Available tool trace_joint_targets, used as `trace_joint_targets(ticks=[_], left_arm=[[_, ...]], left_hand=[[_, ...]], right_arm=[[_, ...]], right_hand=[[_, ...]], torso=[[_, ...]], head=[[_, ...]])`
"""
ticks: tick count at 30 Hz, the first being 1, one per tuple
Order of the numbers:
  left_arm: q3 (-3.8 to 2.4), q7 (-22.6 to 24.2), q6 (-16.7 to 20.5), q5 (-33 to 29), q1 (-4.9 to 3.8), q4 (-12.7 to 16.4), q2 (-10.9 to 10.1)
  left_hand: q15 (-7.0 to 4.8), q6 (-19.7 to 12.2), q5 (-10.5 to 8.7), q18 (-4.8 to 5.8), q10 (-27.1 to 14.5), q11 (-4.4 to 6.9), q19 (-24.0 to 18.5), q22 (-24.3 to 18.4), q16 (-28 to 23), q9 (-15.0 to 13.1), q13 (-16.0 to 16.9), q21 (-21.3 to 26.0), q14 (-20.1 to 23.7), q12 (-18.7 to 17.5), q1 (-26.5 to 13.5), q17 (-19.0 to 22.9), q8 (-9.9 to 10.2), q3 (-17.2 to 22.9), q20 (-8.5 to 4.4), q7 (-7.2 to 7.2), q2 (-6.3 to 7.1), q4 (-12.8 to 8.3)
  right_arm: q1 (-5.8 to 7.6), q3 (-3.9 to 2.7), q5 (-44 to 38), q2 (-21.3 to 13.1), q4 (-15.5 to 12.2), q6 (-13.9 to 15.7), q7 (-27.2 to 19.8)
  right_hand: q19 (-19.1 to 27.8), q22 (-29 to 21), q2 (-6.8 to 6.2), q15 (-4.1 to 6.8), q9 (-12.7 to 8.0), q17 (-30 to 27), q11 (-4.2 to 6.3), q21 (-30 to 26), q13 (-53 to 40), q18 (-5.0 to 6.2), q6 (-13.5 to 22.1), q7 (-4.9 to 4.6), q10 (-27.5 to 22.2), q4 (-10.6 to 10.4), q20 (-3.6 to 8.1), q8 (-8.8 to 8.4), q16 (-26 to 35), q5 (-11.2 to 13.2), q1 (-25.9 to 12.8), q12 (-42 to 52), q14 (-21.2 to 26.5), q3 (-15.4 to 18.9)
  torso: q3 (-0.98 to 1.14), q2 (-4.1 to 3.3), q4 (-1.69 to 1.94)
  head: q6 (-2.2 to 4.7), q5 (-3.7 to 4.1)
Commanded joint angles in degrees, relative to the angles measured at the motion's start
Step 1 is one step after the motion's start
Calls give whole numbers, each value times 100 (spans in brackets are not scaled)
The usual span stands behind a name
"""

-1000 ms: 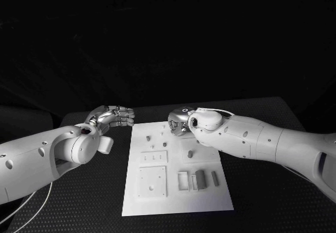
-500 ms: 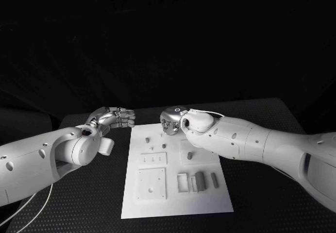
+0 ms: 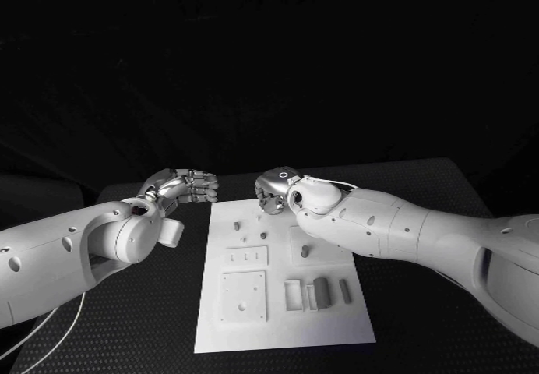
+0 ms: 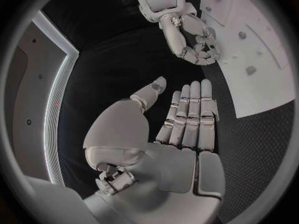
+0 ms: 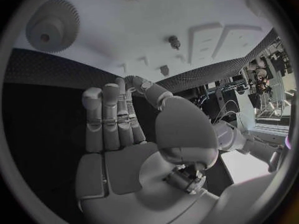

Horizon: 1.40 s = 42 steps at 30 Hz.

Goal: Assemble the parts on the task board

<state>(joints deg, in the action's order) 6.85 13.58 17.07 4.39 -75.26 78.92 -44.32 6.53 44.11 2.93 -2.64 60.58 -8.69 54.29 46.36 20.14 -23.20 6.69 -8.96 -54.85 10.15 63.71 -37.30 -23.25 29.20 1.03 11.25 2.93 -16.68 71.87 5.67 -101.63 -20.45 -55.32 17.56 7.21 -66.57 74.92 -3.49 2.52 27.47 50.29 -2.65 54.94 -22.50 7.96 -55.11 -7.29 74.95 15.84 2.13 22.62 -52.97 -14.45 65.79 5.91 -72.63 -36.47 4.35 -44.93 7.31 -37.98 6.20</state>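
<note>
Reaching with the empty, curled right hand (image 3: 273,192) over the task board (image 3: 283,312) risks toppling the small pegs (image 3: 263,231) near its far edge.

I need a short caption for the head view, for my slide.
Both hands, left hand and right hand, hover empty at the far edge of the white task board.

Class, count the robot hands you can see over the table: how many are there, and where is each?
2. The left hand hovers off the task board's far left corner; the right hand hangs over the board's far edge. Neither holds a part.
</note>
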Motion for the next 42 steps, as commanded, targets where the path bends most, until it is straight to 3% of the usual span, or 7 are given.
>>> trace_joint_targets(ticks=[1,5,13,21,33,38,42], left_arm=[[-6,83,-24,-19,-32,39,2],[-6,80,-18,-16,-55,45,-2],[-6,82,-9,-13,-107,100,-27],[-6,79,2,-11,-163,156,-47],[-6,84,8,21,-175,108,3],[-6,88,11,21,-174,105,6],[-6,90,12,21,-174,105,4]], left_hand=[[9,33,4,-98,40,-12,24,-10,-22,8,-8,34,-41,-32,-41,-9,24,-41,-1,-3,4,-5],[9,34,4,-97,40,-12,25,-10,-24,9,-8,36,-42,-34,-43,-10,25,-43,-1,-3,6,-4],[9,36,4,-95,42,-13,26,-12,-28,11,-9,40,-42,-37,-42,-13,26,-45,-2,-3,9,-5],[10,35,4,-93,40,-14,26,-13,-33,14,-11,44,-40,-42,-42,-15,28,-47,-2,-3,16,-5],[16,36,4,-86,37,-18,16,-20,-53,21,-15,62,-27,-56,-40,-19,33,-50,1,-2,19,-4],[17,36,4,-85,37,-18,15,-21,-57,22,-15,65,-24,-58,-40,-20,33,-50,1,-1,19,-4],[18,36,4,-84,38,-18,14,-22,-60,23,-16,68,-23,-60,-39,-21,34,-50,1,-1,18,-4]], right_arm=[[-20,-2,-219,28,22,146,4],[-34,-2,-239,68,87,154,5],[-59,-2,-243,109,185,174,-15],[-65,-3,-246,108,195,229,6],[-64,-4,-247,108,166,347,38],[-64,-5,-249,96,133,463,47],[-64,-5,-249,76,88,523,35]], right_hand=[[-5,133,22,108,241,8,-1,21,-9,704,-60,26,28,87,55,16,-25,-21,57,24,-133,-122],[-9,133,16,111,245,9,1,30,-13,704,-66,28,34,87,59,15,-31,-25,63,23,-136,-127],[-11,132,11,112,250,9,3,38,-17,704,-71,30,38,85,62,13,-36,-29,64,21,-139,-131],[-12,132,7,113,253,9,3,43,-20,704,-72,30,40,86,64,10,-38,-31,64,20,-139,-133],[-10,131,2,113,257,9,4,51,-24,704,-75,31,42,85,67,6,-42,-32,66,16,-140,-137],[-11,131,-2,114,260,9,5,56,-27,704,-79,33,46,86,69,5,-46,-33,69,16,-142,-140],[-15,131,-8,118,266,10,9,68,-34,704,-93,37,59,85,73,6,-54,-33,73,18,-150,-144]], torso=[[9,-20,279],[11,-25,300],[11,-69,362],[18,-104,401],[34,-124,371],[40,-128,381],[32,-129,389]], head=[[16,-5],[65,-14],[61,33],[66,55],[53,40],[39,42],[26,39]])
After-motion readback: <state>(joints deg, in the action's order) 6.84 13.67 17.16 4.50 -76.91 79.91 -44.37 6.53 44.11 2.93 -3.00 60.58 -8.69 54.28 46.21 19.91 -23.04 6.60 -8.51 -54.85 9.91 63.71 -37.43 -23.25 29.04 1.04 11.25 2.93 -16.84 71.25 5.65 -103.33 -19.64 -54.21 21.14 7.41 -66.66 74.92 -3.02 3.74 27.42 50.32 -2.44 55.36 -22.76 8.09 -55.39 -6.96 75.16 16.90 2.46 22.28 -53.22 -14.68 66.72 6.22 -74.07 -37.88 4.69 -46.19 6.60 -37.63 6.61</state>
